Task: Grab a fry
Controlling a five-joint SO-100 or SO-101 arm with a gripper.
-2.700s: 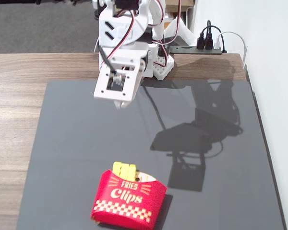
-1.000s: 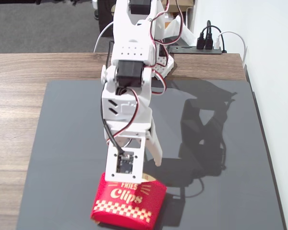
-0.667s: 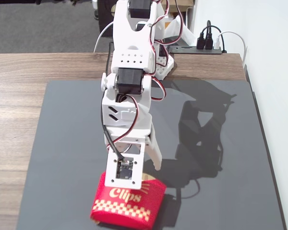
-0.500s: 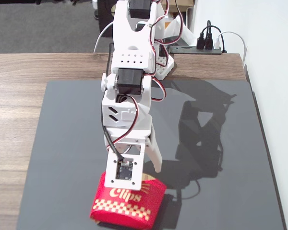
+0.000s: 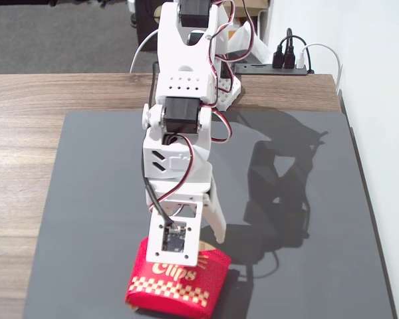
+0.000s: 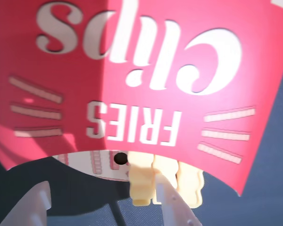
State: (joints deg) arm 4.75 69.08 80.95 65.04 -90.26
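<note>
The red "Fries Clips" carton (image 5: 176,282) lies on the grey mat at the front, its print upside down in the wrist view (image 6: 146,70). Pale yellow fry ends (image 6: 141,186) stick out of the carton's mouth, side by side. My white gripper (image 5: 186,242) hangs right over the carton's far end. In the wrist view the gripper (image 6: 101,188) is open, with one finger (image 6: 30,207) at the lower left and the other finger (image 6: 172,205) right beside the nearest fry end. Nothing is held. In the fixed view the arm hides the fries.
The dark grey mat (image 5: 306,219) covers most of the wooden table (image 5: 26,133). The arm's white base (image 5: 223,90) stands at the mat's far edge. A black power strip with plugs (image 5: 289,61) lies behind it by the white wall.
</note>
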